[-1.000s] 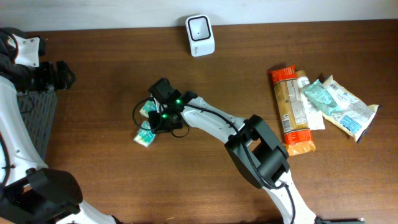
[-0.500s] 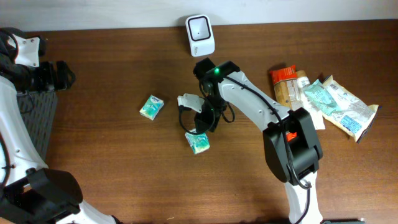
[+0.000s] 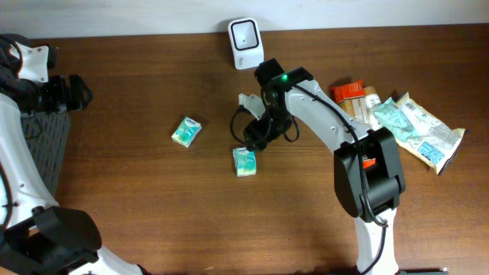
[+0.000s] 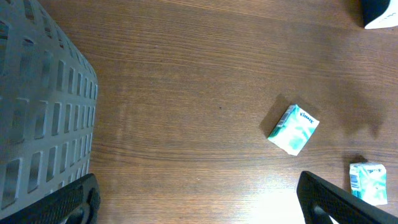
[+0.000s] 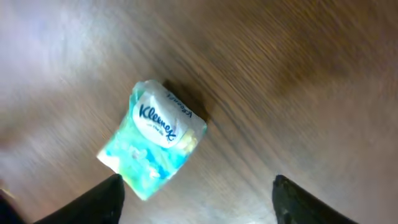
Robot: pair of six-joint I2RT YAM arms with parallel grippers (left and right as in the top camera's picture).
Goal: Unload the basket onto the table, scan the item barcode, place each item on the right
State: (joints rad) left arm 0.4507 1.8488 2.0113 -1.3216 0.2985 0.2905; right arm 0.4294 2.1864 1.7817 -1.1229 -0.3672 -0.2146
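1. Swinging right from beside the other pack (image 3: 186, 131) over the last second, the right gripper (image 3: 256, 137) has brought the pack (image 3: 244, 161) toward the table's middle and let go of it.
2. At the far left, the left gripper (image 3: 70, 92) hangs beside the basket (image 3: 42, 141), its jaws spread as wide as they go and empty.
3. Left of centre, the other pack lies on bare wood, well apart from both grippers.
4. The pack lies flat on the table, label up, just to the front-left of the right gripper. In the wrist view it sits ahead of the fingers (image 5: 93, 199), not between them.
5. The right gripper's jaws stand wide apart and hold nothing.
6. The scanner (image 3: 246, 33) stands at the back edge, behind the right gripper and well apart from the pack.
7. Snack packets (image 3: 397, 130) lie heaped at the far right.
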